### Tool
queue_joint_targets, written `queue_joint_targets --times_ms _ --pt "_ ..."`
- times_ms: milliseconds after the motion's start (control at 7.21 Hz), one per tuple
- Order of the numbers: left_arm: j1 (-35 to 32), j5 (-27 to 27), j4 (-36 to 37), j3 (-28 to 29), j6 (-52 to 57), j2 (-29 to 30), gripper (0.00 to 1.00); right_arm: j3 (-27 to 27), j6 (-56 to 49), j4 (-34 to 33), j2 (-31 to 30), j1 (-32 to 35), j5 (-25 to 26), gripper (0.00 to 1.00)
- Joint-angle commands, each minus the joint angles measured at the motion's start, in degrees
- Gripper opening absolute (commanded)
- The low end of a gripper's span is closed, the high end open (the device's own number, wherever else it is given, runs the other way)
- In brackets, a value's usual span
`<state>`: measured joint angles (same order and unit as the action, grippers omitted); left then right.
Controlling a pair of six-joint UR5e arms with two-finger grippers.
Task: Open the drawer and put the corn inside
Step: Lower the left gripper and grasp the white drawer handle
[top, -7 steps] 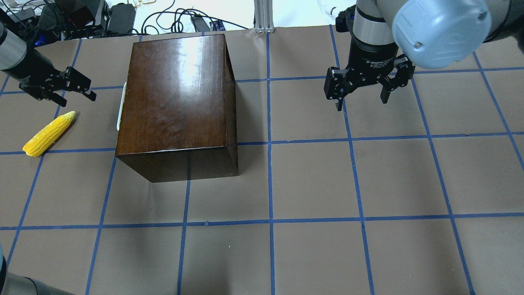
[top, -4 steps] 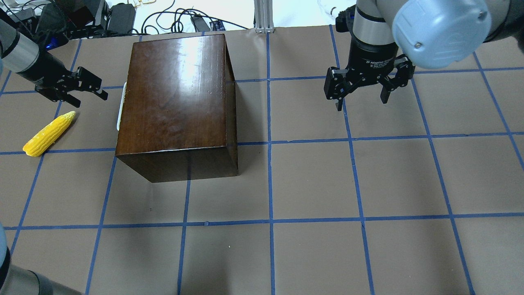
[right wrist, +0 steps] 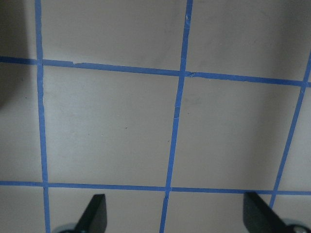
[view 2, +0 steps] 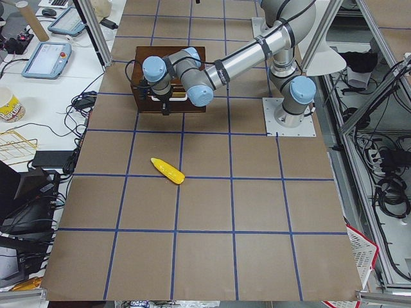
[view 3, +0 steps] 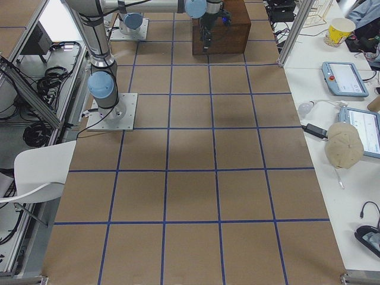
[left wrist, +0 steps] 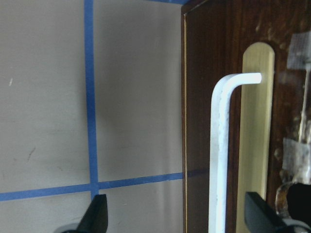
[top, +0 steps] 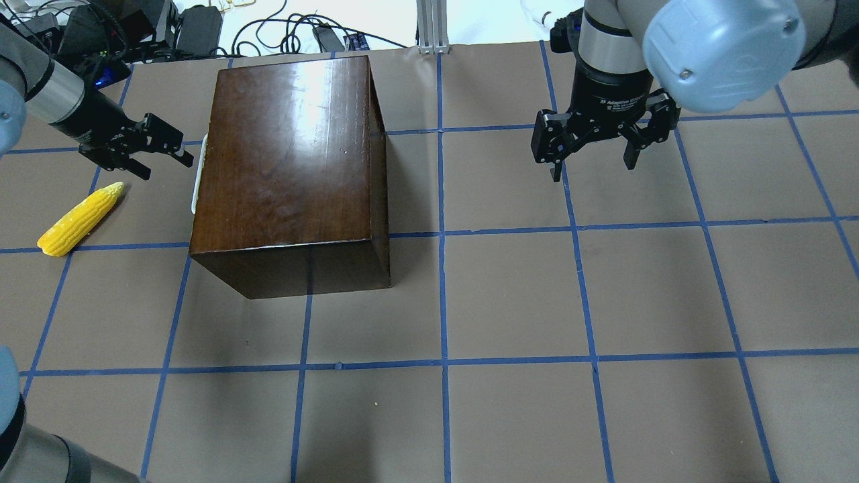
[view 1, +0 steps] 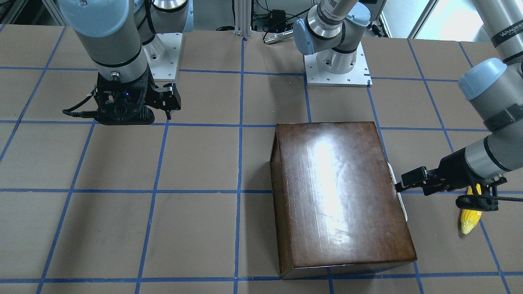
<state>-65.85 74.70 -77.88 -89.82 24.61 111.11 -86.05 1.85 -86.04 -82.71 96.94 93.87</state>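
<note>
Drawer [left wrist: 199,97]: shut, in box [top: 288,154] near far edge. Corn [top: 80,218]: laid by left edge. Left gripper [top: 164,166]: spread wide, empty, aimed at handle [left wrist: 219,145]. Right gripper [top: 593,169]: spread, empty. Risk: handle missed, box shoved, if approach misaligned.

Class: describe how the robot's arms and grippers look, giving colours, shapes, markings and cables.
The left arm and right arm are silver-grey tubes with rounded pale-blue joint caps. The left gripper and right gripper are black and two-fingered. The right's collar bears white lettering. Black cables trail at both wrists.
</note>
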Motion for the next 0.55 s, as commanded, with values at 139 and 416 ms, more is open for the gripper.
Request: queue_joint_targets --times_ms 139,416 --pt "-0.33 0.01 0.01 -0.01 0.79 1.83 1.0 0.0 0.0 0.0 0.0 0.0 0.0 1.0" --pt "-0.33 -0.08 0.01 -0.01 0.79 2.53 1.0 0.0 0.0 0.0 0.0 0.0 0.0 1.0"
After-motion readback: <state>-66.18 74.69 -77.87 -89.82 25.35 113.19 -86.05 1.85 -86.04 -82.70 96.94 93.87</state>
